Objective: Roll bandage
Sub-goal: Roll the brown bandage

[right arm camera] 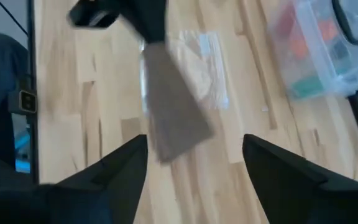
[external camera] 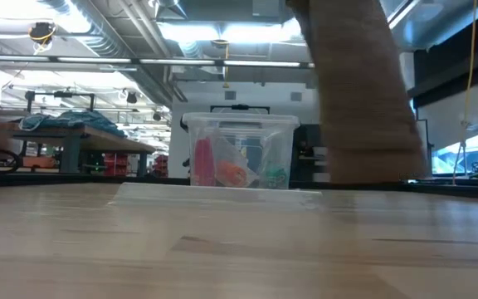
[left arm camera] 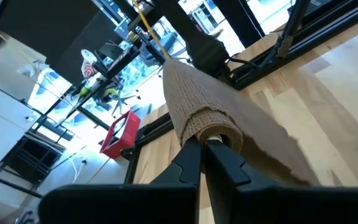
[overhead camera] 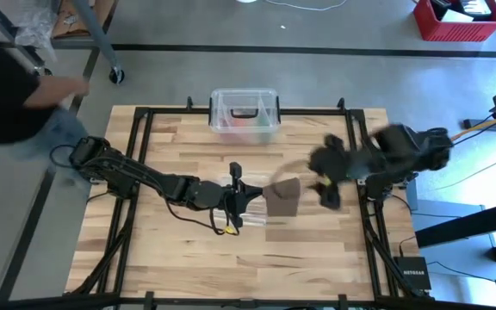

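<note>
The bandage [overhead camera: 282, 200] is a brown woven strip. One end is wound into a small roll [left arm camera: 210, 127] at the tips of my left gripper [overhead camera: 241, 195], which is shut on it over the table's middle. The rest hangs down as a broad flap [external camera: 359, 91]; whether its lower edge touches the table, I cannot tell. My right gripper [right arm camera: 194, 174] hovers open and blurred above the table to the bandage's right [overhead camera: 325, 176], looking down on the strip [right arm camera: 173, 115] and touching nothing. My left gripper pinches the rolled-up end of the bandage [left arm camera: 199, 132] between its two shut fingers [left arm camera: 191, 158], only at their free ends. The fingers come nearly level from the table's left. The loose length hangs slack from the roll, below and beyond the fingers.
A clear plastic box [overhead camera: 244, 116] with coloured items and a black handle stands at the far edge's middle. A clear plastic bag [right arm camera: 197, 68] lies flat on the wood under the left gripper. A person [overhead camera: 7, 77] stands beyond the far left corner. Bare wood lies along the near edge.
</note>
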Controlling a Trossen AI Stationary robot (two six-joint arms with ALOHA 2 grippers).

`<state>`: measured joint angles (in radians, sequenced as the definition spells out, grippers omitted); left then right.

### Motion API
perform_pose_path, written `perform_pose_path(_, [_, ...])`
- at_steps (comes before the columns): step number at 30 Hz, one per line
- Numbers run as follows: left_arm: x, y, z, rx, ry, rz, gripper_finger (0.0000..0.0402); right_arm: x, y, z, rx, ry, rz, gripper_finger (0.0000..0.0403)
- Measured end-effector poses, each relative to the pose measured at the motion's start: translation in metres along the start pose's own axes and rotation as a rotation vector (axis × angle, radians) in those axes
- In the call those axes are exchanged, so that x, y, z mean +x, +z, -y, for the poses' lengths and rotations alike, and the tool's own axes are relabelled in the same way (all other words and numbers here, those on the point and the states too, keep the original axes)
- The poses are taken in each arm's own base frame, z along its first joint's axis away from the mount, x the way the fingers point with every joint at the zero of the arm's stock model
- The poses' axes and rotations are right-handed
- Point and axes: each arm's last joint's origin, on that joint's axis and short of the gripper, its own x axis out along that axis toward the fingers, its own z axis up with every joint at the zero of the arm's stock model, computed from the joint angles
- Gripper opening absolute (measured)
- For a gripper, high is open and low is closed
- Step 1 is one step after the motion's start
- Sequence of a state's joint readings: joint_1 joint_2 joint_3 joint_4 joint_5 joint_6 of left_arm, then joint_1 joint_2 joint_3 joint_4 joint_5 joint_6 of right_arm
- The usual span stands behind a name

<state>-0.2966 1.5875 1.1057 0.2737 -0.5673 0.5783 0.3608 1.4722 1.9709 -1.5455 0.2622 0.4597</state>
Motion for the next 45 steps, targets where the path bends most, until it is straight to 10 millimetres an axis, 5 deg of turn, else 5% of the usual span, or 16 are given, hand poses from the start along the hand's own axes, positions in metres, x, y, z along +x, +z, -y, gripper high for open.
perform_pose_path(6, [0.000, 0.000, 0.000, -0.014, 0.004, 0.002, 0.0000, 0.018, -0.077, -0.018, 0.046, -0.093, 0.144, 0.0264])
perform_pose_path(12, [-0.001, 0.001, 0.000, -0.005, 0.003, 0.006, 0.0000, 0.077, -0.142, -0.028, -0.002, -0.072, 0.419, 0.0264])
perform_pose_path(17, [-0.001, 0.001, 0.001, 0.023, -0.024, 0.023, 0.0000, 0.135, -0.172, -0.029, -0.002, -0.078, 0.477, 0.0264])
perform_pose_path(21, [-0.001, 0.002, 0.002, 0.025, -0.051, 0.038, 0.0000, 0.154, -0.173, -0.031, 0.079, -0.012, 0.535, 0.0264])
perform_pose_path(31, [-0.001, 0.002, 0.002, 0.025, -0.079, 0.054, 0.0000, 0.157, -0.164, -0.040, -0.017, 0.008, 0.629, 0.0255])
perform_pose_path(45, [-0.001, 0.002, 0.002, 0.024, -0.075, 0.058, 0.0000, 0.165, -0.160, -0.050, -0.098, -0.015, 0.664, 0.0105])
